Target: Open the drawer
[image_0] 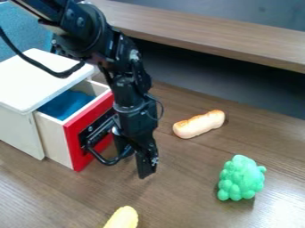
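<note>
Wood grain runs across the whole tabletop (pixel 184 173), and at the left of it stands the white cabinet (pixel 42 80), with the drawer (pixel 53 142) clearly out of its body, blue material (pixel 67 104) visible inside! Over on the right, a toy bread roll (pixel 199 124) and a green bunch (pixel 241 178) sit well apart from the action. And here's the gripper (pixel 136 164), hanging right beside the black handle (pixel 108 163) on the red front (pixel 74 147); spread or pressed together, I cannot tell from this angle. Now, how should this one handle? Light, I'd judge, with stiff walls and a rigid bar, sturdy enough for a firm tug but perhaps a touch slippery if that handle is smooth. Best hold is the middle of the bar, pulling straight out, since an off-centre pull could twist the drawer in its opening or drag the light cabinet along
</note>
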`<state>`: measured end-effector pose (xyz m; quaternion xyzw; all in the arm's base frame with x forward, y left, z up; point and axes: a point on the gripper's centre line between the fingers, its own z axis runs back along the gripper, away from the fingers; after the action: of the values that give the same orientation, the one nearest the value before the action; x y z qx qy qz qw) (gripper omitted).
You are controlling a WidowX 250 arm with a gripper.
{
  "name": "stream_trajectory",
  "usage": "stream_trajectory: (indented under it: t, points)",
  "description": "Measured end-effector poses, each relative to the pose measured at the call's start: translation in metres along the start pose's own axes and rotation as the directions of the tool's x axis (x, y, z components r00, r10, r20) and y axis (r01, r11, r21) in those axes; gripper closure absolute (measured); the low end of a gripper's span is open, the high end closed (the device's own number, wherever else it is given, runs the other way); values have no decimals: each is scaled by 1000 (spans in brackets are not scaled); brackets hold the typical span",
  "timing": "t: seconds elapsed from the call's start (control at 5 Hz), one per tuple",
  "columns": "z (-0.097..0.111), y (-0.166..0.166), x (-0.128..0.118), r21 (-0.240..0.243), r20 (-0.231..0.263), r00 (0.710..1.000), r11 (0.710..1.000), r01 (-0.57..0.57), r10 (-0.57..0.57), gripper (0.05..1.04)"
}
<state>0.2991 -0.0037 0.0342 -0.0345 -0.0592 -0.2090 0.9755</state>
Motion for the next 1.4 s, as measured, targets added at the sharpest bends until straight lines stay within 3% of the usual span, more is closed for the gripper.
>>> stream_trajectory:
  t: [0.4,0.6,1.0,1.2,1.4]
  points:
    - [-4,-25,3,-16,-25,998,998,63,-64,84]
    - [-1,-34,5,-15,-15,995,995,102,-102,84]
    - [3,-35,5,1,-17,995,995,101,-101,84]
    - [17,-26,2,72,-18,1000,997,12,-11,84]
    - [39,-19,-4,128,-49,998,991,-35,41,83]
